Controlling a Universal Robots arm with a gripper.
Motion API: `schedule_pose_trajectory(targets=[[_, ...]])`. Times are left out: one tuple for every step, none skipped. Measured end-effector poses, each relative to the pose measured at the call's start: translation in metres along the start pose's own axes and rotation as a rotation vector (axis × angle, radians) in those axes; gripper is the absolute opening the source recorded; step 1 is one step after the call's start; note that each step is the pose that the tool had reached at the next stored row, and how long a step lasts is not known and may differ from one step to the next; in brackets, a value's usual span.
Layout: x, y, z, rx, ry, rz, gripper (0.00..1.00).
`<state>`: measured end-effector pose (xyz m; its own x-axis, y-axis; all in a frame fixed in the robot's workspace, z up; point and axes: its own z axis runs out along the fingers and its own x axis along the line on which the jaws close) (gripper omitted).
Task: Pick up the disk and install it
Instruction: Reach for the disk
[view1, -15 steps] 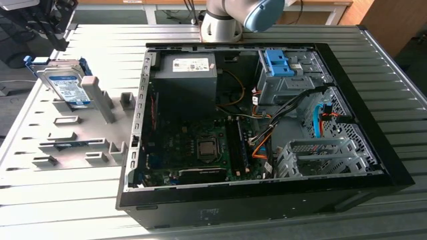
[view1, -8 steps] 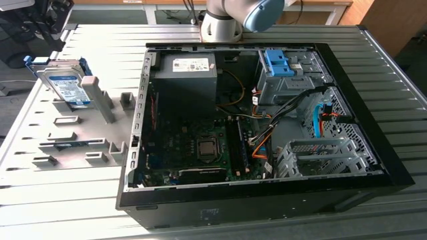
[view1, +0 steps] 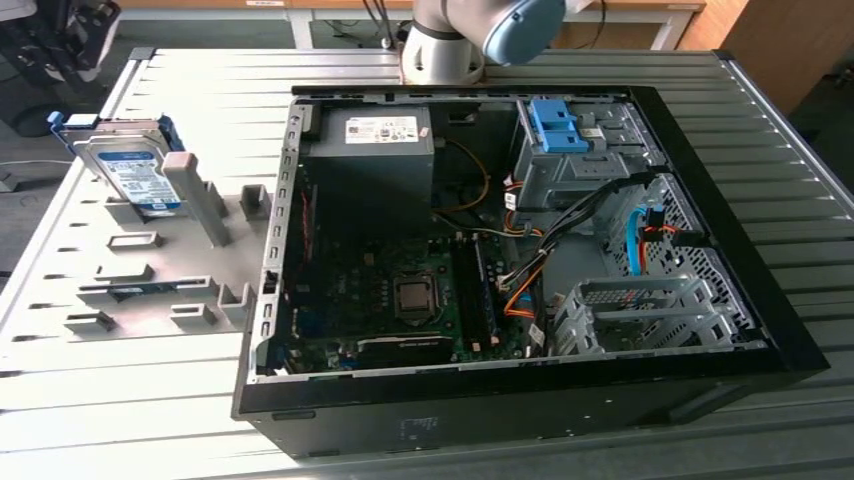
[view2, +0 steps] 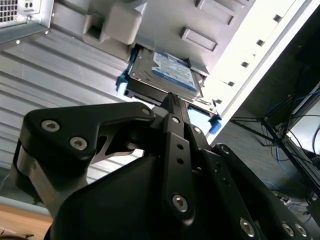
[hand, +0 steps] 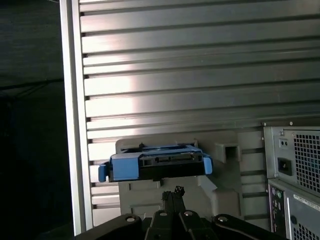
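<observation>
The disk is a silver drive with a white-and-blue label in a blue carrier frame. It stands on edge, leaning, in a grey holder on the table, at the exterior view's left, outside the computer case. In both wrist views my gripper points at the disk from a short distance. Its black fingers are shut together with nothing between them and do not touch the disk.
The open case holds a grey power-supply box, a motherboard, cables and a drive cage with a bare blue bracket at the far right. The arm's base stands behind the case. The slatted metal table surrounds everything.
</observation>
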<state>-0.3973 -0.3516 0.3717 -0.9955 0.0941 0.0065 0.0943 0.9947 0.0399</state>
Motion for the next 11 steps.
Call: schedule_pose_trajectory(targets=[[0.0046, 0.0009, 0.0003, 0.0, 0.0, 0.0, 0.11], [0.0092, 0.0019, 0.0005, 0.0001, 0.0001, 0.0, 0.11], [0.0138, 0.0029, 0.0008, 0.0002, 0.0002, 0.0, 0.11], [0.0184, 0.0039, 0.0011, 0.0001, 0.0002, 0.0, 0.11], [0.023, 0.0048, 0.0013, 0.0001, 0.0002, 0.0, 0.11], [0.0279, 0.0055, 0.0016, 0.0001, 0.0001, 0.0, 0.11], [0.0316, 0.0057, 0.0017, 0.0001, 0.0002, 0.0, 0.11], [0.0336, 0.0057, 0.0017, 0.0001, 0.0002, 0.0, 0.11], [0.0337, 0.0056, 0.0017, 0.0001, 0.0001, 0.0, 0.11], [0.0338, 0.0056, 0.0017, 0.0001, 0.0001, 0.0, 0.11], [0.0339, 0.0056, 0.0017, 0.0001, 0.0002, 0.0, 0.11]])
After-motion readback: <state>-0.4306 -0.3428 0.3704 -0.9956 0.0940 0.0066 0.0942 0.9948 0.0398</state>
